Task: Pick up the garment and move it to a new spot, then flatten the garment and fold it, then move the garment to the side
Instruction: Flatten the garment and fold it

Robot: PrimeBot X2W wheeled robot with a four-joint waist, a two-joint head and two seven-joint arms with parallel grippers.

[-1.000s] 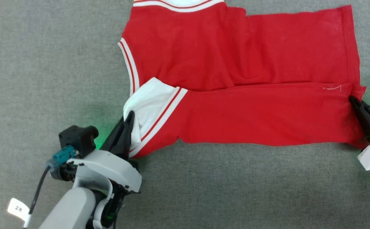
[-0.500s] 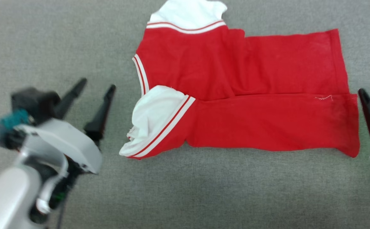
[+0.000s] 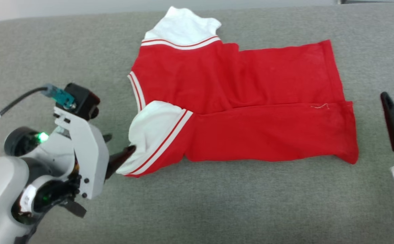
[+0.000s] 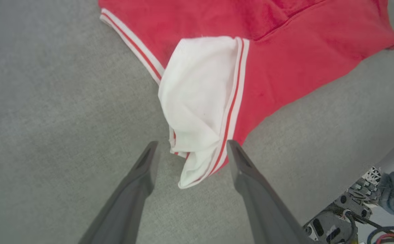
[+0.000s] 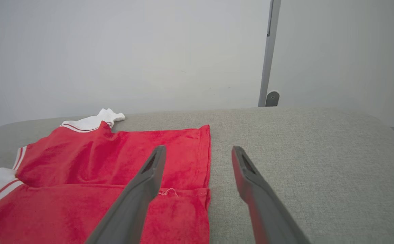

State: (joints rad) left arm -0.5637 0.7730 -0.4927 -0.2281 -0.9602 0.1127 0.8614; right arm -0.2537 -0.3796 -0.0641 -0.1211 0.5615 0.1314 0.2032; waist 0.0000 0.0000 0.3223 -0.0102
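Status: the garment [image 3: 244, 112] lies spread on the grey worktop [image 3: 217, 203], plain red side up. 1 lengthwise fold is in place: the near strip is turned over the body, and its edge runs from the near sleeve [image 3: 152, 125] to the hem [image 3: 339, 101]. The far sleeve [image 3: 183, 27] is not yet tucked in.

The left gripper [image 4: 191, 145] has its jaws apart and holds nothing. The tip of the near sleeve shows between its 2 fingers in the picture; we cannot tell whether they touch it. The right gripper [image 5: 199, 149] is also spread and empty, just beside the hem corner and clear of the cloth.

We judge the move and the flattening done and the folding begun. Remaining: fold the far side, fold across the length, then move the garment aside.
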